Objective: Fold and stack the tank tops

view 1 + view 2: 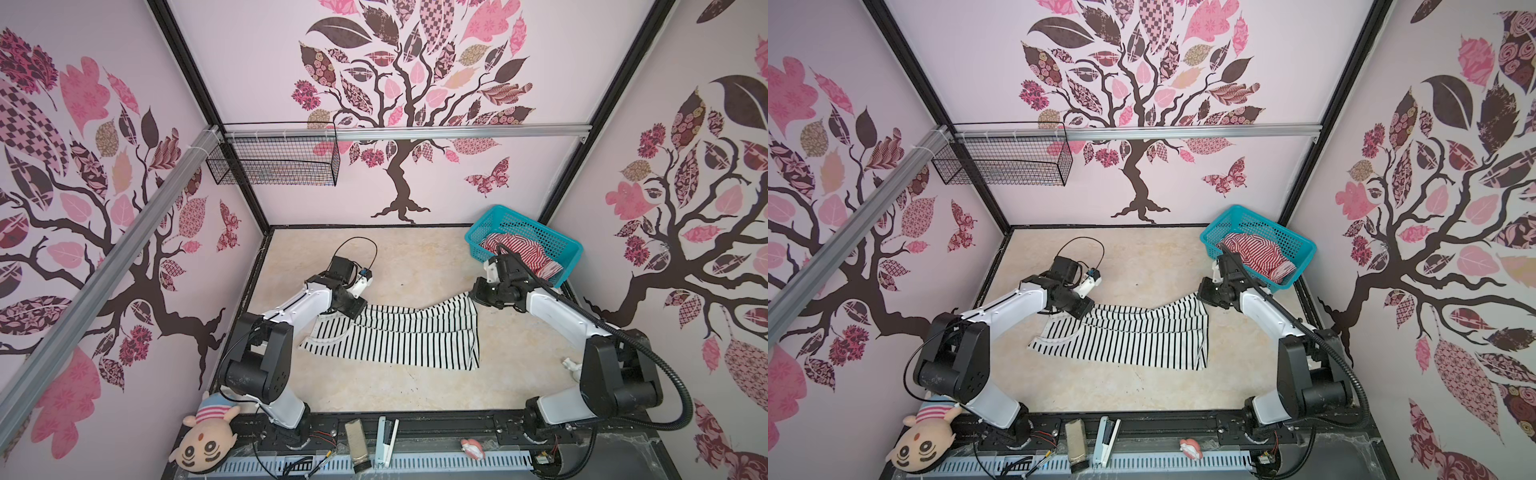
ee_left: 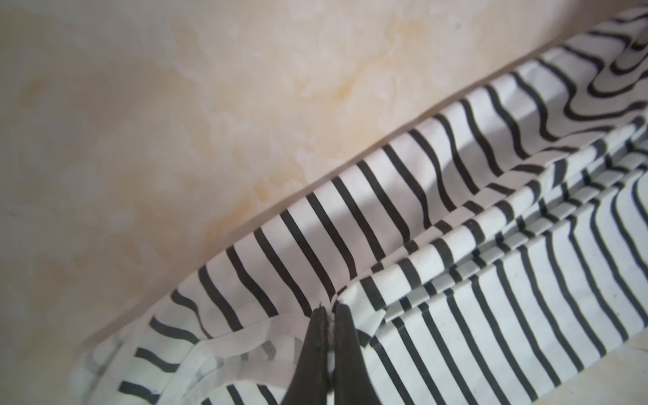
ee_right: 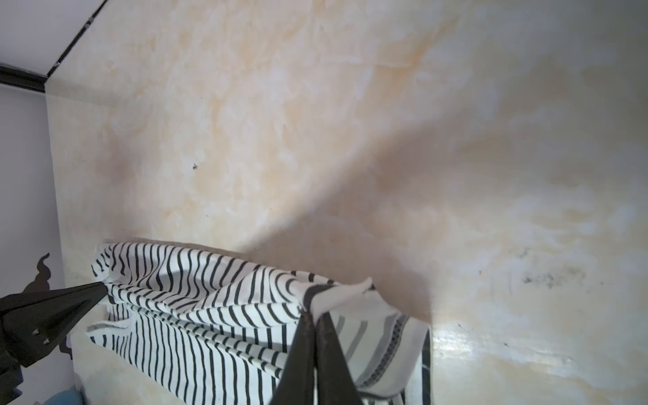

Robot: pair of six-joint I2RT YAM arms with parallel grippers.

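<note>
Both top views are bright and evenly lit; shadows on the table (image 1: 415,257) are faint and soft. Wide-angle distortion bows the black frame posts (image 1: 183,62) near the edges. In the right wrist view a broad diagonal shadow crosses the table beside a glare patch. In the left wrist view the black-and-white tank top (image 2: 385,196) blurs nearest the lens.
</note>
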